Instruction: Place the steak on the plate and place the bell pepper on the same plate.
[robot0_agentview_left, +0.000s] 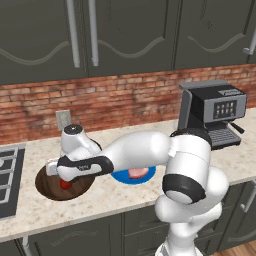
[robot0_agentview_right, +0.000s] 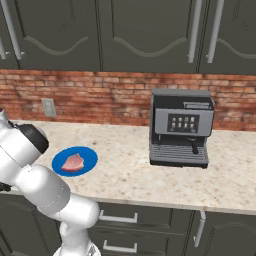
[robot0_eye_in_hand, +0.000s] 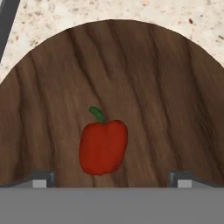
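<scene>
The pale pink steak lies on the blue plate, partly hidden by my forearm in the left base view. A red bell pepper with a green stem rests on the dark round wooden board, left of the plate. My gripper hovers just above the pepper and is open. Its two fingertips stand wide apart on either side of the pepper, touching nothing.
A black coffee machine stands on the counter to the right. The stove borders the board on the left. A brick wall with an outlet runs behind, and cabinets hang above.
</scene>
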